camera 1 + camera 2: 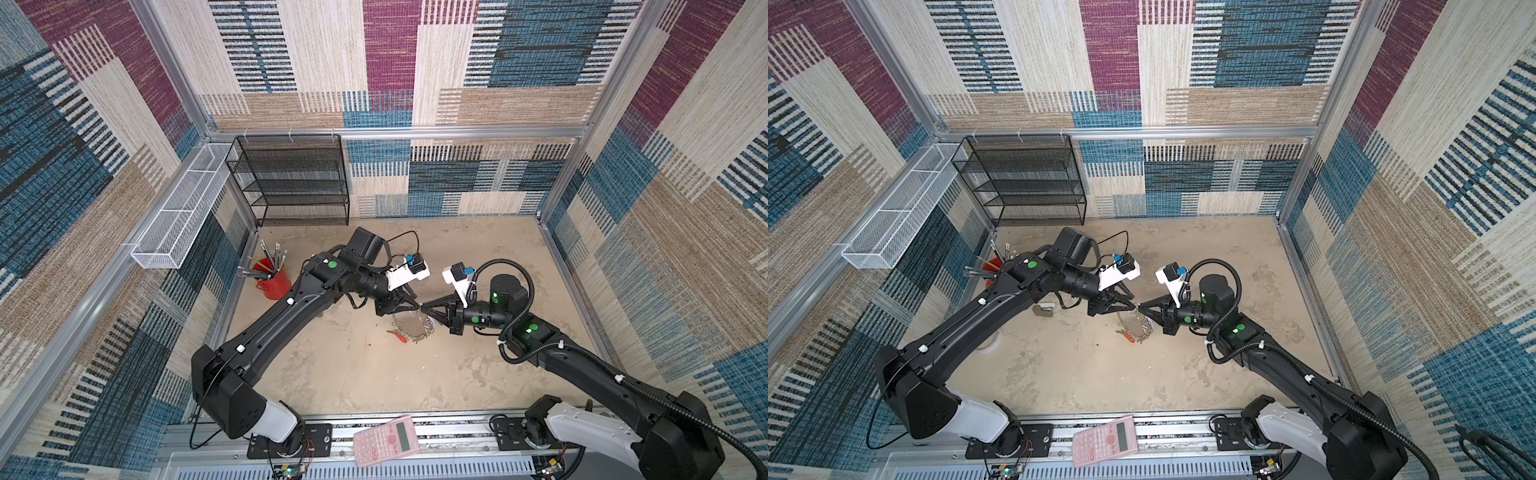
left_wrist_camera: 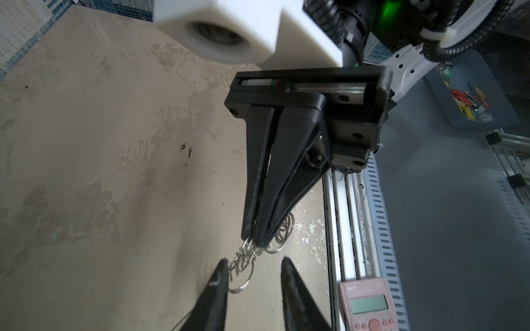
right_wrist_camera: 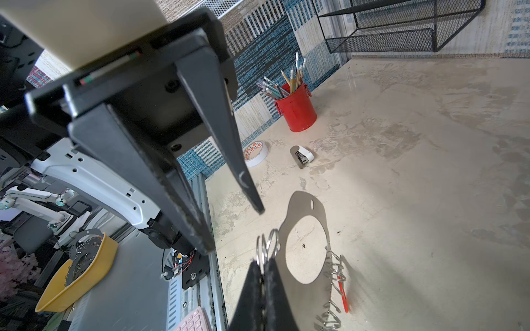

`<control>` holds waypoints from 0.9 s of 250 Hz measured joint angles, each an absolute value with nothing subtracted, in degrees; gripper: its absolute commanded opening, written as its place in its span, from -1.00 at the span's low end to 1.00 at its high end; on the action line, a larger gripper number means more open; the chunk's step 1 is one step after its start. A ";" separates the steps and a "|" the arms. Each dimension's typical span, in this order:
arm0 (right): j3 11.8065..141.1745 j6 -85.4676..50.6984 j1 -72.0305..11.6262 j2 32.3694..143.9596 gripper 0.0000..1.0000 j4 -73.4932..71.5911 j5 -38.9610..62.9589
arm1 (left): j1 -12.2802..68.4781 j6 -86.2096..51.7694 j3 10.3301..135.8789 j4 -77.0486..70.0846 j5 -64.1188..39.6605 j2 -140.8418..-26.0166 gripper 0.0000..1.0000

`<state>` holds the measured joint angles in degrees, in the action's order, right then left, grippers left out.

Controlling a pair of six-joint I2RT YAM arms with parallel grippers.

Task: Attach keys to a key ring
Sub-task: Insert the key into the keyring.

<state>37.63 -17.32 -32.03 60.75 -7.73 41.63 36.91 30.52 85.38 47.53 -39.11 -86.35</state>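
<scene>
Right wrist view, right end effector pinching a split ring of key ring; left end effector spread

Key ring held by one split ring, red key at its edge.
It's a flat grey band with a big oval hole and a small one, with silver split rings strung along its rim. The right gripper has its tips closed on one ring, over mid-table. The red key sits among the rings on the edge; I can't tell whether it's threaded on.
</scene>
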 measured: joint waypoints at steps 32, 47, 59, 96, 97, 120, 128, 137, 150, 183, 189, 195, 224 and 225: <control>37.26 -17.32 -32.08 60.49 -1.00 -7.75 41.63 | 37.15 31.66 85.91 48.45 -39.05 -87.42 -0.39; 37.21 -17.32 -32.08 60.49 -1.00 -7.77 41.63 | 37.28 31.97 86.32 48.88 -38.98 -87.81 -0.41; 37.17 -17.32 -32.08 60.49 -1.00 -7.84 41.63 | 37.43 32.16 86.56 49.08 -38.94 -88.09 -0.41; 37.12 -17.32 -32.08 60.42 -1.00 -7.88 41.63 | 37.56 32.95 87.02 49.71 -38.92 -89.12 -0.45; 37.12 -17.32 -32.08 60.42 -1.00 -7.88 41.63 | 37.56 32.97 87.05 49.76 -38.92 -89.14 -0.46; 37.10 -17.32 -32.08 60.34 -1.00 -7.88 41.63 | 37.63 33.21 87.22 50.28 -38.94 -89.62 -0.52; 37.06 -17.32 -32.08 60.31 -1.00 -7.88 41.63 | 37.63 33.23 87.22 50.41 -38.94 -89.71 -0.56; 37.01 -17.32 -32.08 60.31 -1.00 -7.90 41.63 | 37.67 33.39 87.22 50.46 -38.94 -89.80 -0.58; 36.97 -17.32 -32.08 60.29 -1.00 -7.90 41.63 | 37.74 33.43 87.22 50.48 -38.96 -89.91 -0.63; 36.75 -17.32 -32.03 60.29 -1.00 -7.90 41.91 | 37.78 33.67 87.22 50.61 -38.94 -90.19 -0.80; 36.75 -17.32 -32.03 60.29 -1.00 -7.90 42.00 | 37.78 33.76 87.29 50.61 -38.96 -90.26 -0.85; 36.75 -17.32 -32.03 60.29 -1.00 -7.90 41.98 | 37.80 33.80 87.35 50.72 -38.98 -90.32 -0.88; 36.73 -16.99 -32.03 60.18 -1.00 -7.90 42.00 | 37.89 33.89 87.66 51.13 -39.11 -90.39 -1.00; 36.73 -16.99 -32.03 60.16 -1.00 -7.90 42.00 | 37.89 33.89 87.66 51.16 -39.11 -90.39 -1.00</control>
